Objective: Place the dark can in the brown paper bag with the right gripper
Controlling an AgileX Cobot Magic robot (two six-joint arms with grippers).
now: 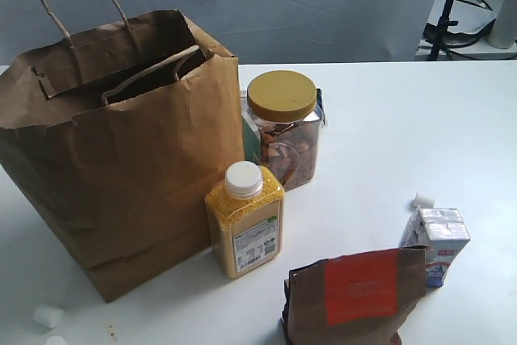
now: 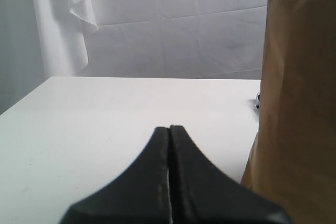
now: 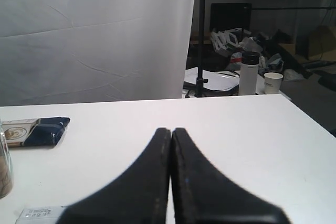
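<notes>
No dark can seen anywhere; judged rigid, slick; sides to be gripped. Closed, empty: right gripper [image 3: 171, 132].

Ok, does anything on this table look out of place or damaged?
A few small white lumps lie loose on the table, one by the small carton and two beside the brown paper bag. The bag is crinkled, with one handle flopped inward. A few small crumbs are spilled near the bag.
</notes>
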